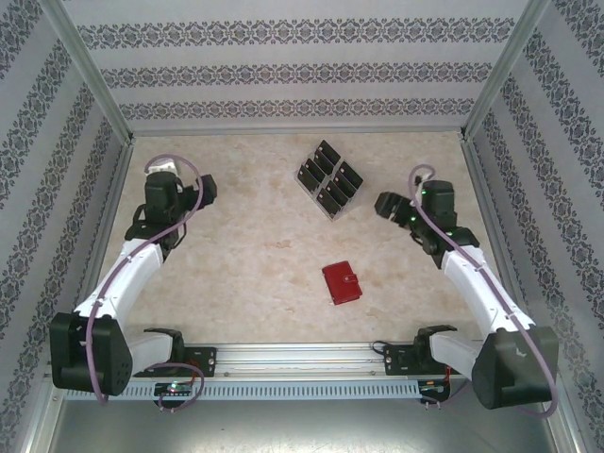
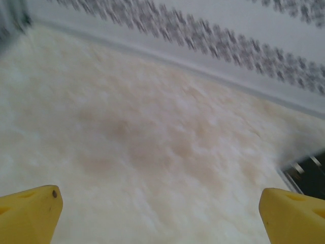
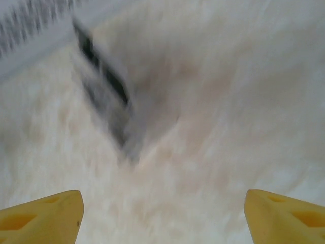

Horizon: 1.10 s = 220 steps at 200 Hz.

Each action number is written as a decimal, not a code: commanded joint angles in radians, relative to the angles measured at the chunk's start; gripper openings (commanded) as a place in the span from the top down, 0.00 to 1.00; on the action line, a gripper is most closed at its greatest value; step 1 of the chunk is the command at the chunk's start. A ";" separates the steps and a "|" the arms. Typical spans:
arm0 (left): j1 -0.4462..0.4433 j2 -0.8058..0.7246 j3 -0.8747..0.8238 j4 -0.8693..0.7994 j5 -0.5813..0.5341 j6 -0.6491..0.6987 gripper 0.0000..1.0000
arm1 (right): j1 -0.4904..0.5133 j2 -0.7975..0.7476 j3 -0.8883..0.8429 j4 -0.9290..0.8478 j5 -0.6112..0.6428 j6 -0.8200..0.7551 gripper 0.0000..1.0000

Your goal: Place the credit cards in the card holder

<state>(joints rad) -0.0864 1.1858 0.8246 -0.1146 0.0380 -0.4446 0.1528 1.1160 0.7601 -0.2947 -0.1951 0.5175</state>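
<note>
Several black credit cards point(image 1: 327, 178) stand in a clear slotted rack at the back middle of the table. The red card holder point(image 1: 342, 282) lies closed on the table, nearer than the rack. My right gripper point(image 1: 386, 205) hangs just right of the rack and points toward it. In the right wrist view its yellow fingertips point(image 3: 40, 216) stand wide apart, so the gripper point(image 3: 162, 218) is open and empty, with the cards point(image 3: 104, 81) a dark blur ahead. My left gripper point(image 1: 166, 185) is far left, open and empty point(image 2: 162, 218), above bare table.
Patterned walls point(image 1: 302, 71) close the table in at the back and on both sides. The clear rack's dark edge point(image 2: 307, 175) shows at the right border of the left wrist view. Marbled tabletop point(image 1: 245, 245) lies between the two arms.
</note>
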 commanded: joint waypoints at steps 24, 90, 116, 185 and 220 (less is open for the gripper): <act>-0.158 0.010 0.025 -0.322 0.192 -0.197 0.00 | 0.255 0.010 -0.069 -0.290 0.058 0.087 0.29; -0.238 0.041 -0.119 -0.055 0.374 -0.436 0.00 | 0.398 0.092 -0.196 -0.152 0.042 0.208 0.38; -0.270 0.048 -0.113 -0.030 0.370 -0.435 0.00 | 0.435 0.161 -0.185 -0.114 0.037 0.219 0.44; -0.327 0.163 -0.088 0.030 0.448 -0.413 0.00 | 0.456 0.221 -0.222 0.105 -0.080 0.302 0.79; -0.356 0.218 -0.069 0.057 0.449 -0.406 0.00 | 0.459 0.235 -0.216 0.151 -0.097 0.316 1.00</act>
<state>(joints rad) -0.4183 1.3743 0.7136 -0.1150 0.4702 -0.8501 0.6003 1.3365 0.5491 -0.2077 -0.2615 0.8124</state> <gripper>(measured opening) 0.999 0.060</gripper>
